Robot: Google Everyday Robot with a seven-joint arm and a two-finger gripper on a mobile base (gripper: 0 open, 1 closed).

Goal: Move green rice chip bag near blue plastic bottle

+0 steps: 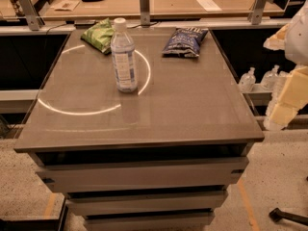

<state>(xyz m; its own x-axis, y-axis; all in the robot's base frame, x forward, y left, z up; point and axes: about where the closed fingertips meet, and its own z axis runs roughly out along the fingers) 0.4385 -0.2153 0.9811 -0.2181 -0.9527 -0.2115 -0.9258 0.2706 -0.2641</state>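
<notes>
The green rice chip bag (98, 35) lies crinkled at the far left of the grey table top (159, 109), just behind and left of the blue plastic bottle (123, 57). The bottle stands upright, with a white cap and a pale label, a little in front of the bag, and its upper part overlaps the bag's right edge in this view. My gripper (285, 97) shows as blurred cream and yellow parts at the right edge of the view. It is beyond the table's right side and far from both the bag and the bottle.
A dark blue chip bag (184, 41) lies at the far middle-right of the table. Small clear pump bottles (248, 79) stand on a lower ledge to the right. A wooden counter (168, 1) with metal posts runs behind the table. Drawers sit below the table top.
</notes>
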